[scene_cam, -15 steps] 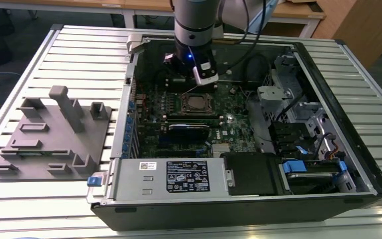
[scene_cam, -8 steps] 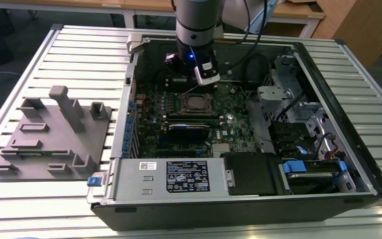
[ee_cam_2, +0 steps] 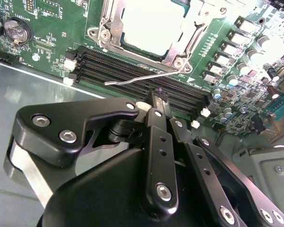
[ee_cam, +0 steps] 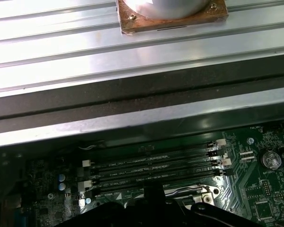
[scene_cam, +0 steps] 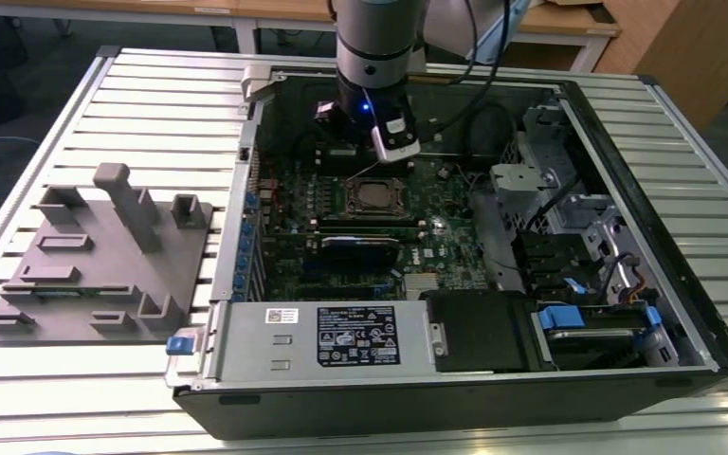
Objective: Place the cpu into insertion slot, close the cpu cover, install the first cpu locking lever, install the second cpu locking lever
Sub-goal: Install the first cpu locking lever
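Reaching steeply down from twelve o'clock in the exterior view, the arm (scene_cam: pixel 374 47) enters the open computer case (scene_cam: pixel 465 412) on the slatted surface (scene_cam: pixel 149 104); the tool (ee_cam_2: pixel 158 94) has its fingers pressed together with nothing visible between them, its tip just beside a raised wire locking lever (ee_cam_2: pixel 146 77); the cpu (ee_cam_2: pixel 151 21) lies in the insertion slot (scene_cam: pixel 374 199), the cpu cover (ee_cam_2: pixel 110 28) down around it, at six o'clock of the tool in the exterior view.

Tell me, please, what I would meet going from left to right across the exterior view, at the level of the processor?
In order: grey fixture block → case's left wall → cpu → silver drive cage → case's right wall.
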